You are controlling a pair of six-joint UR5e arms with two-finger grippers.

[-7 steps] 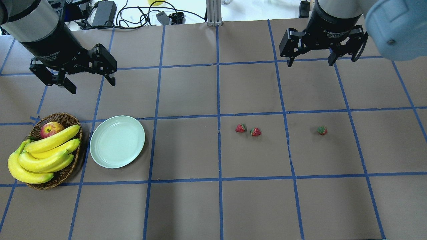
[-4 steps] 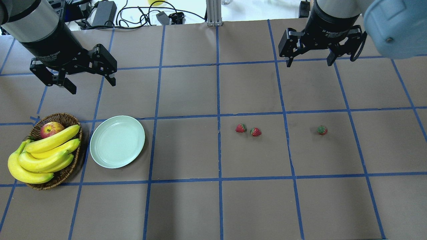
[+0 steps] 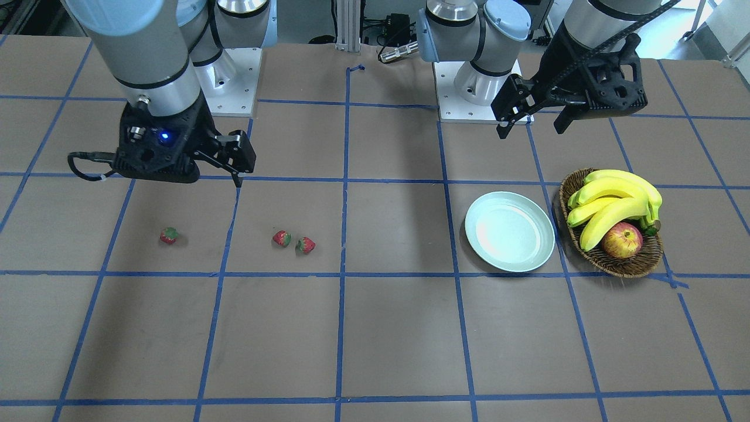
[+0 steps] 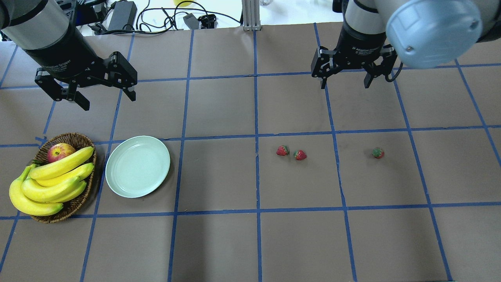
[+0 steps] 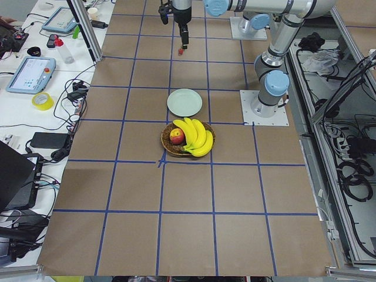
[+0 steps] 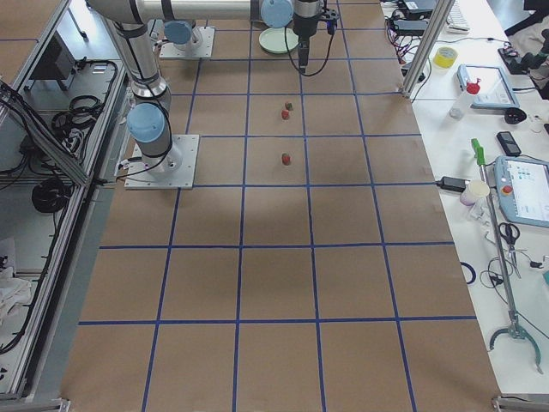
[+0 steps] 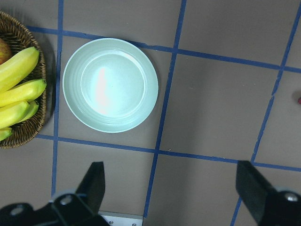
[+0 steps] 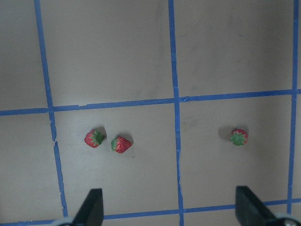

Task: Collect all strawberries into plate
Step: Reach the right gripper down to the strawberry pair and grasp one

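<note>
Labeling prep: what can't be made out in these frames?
- Left wrist view: basket and apple cut off by the left edge; of the strawberries only a red sliver at the right edge.
- Exterior left view: strawberries are specks, too small to count.
- Exterior right view: plate partly hidden by the right arm.
- Overhead view: apple's lower part covered by bananas.

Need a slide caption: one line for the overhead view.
Both open, left gripper and right gripper hover; three strawberries lie right of the empty plate.

I see the brown paper-covered table (image 4: pixel 219 246) gridded with blue tape (image 4: pixel 301 210); at twelve o'clock, cables (image 4: pixel 158 20) and a power brick (image 4: pixel 122 15) lie on a white bench (image 4: pixel 223 8).
</note>
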